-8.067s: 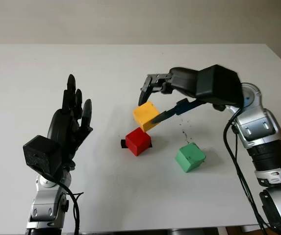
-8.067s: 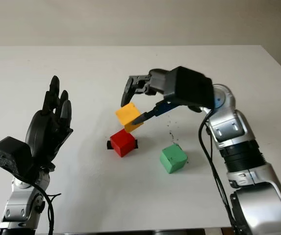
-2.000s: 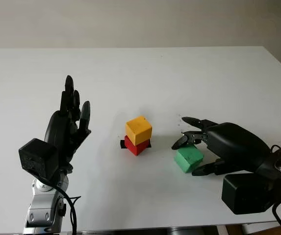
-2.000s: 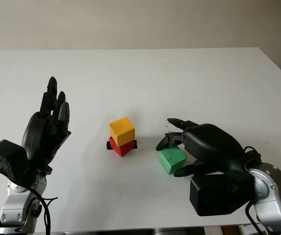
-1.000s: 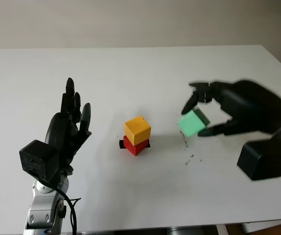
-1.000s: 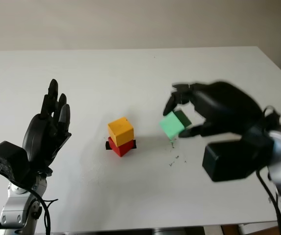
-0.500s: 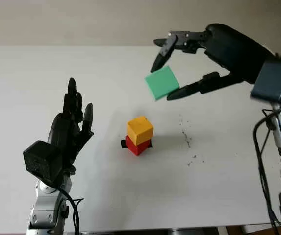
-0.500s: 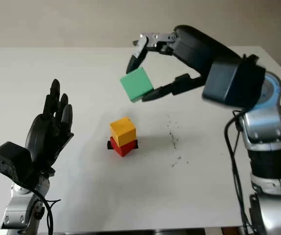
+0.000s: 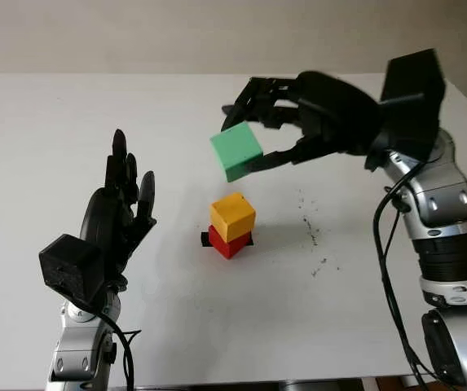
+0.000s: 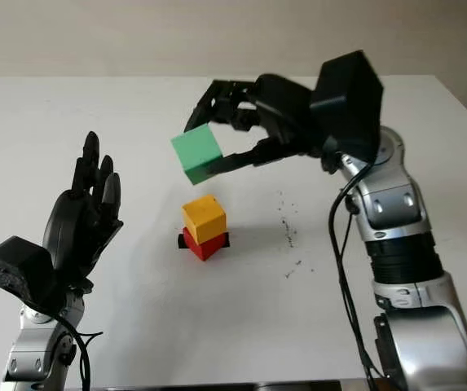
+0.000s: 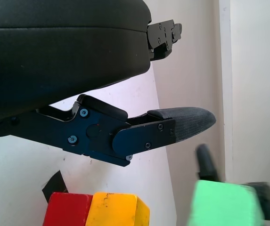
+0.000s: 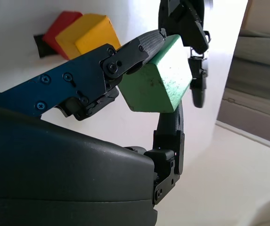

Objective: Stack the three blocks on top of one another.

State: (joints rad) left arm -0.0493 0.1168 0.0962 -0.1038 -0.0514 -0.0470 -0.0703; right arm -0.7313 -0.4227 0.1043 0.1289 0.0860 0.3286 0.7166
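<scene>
Left hand (image 9: 117,213) first: it is held up over the near left part of the table (image 9: 70,114), palm turned toward the middle, holding nothing and open, well apart from the blocks and taking no part in the lift.

Centre of the table holds the two-high stack: the yellow block (image 9: 232,217) sits on the red block (image 9: 227,242), turned a little off square to it, with a small dark tag showing at the red block's base.

Above that stack and slightly to its left hangs the green block (image 9: 236,152), clear of the yellow one with open air between them. It looks like a small painted wooden or plastic cube: rigid, light, with flat smooth faces that could slide under a loose pinch. Opposite flat faces are the sensible place to hold it, leaving the underside bare so it can seat on the yellow top. The stack below is probably easy to topple with a sideways nudge.

Right hand (image 10: 253,122) is clamped on the green block, with the thumb against one side and the fingers (image 12: 191,28) on the opposite side. The right arm reaches in from the right, high over the table, with the palm turned toward the stack, and the block is tilted rather than level.
</scene>
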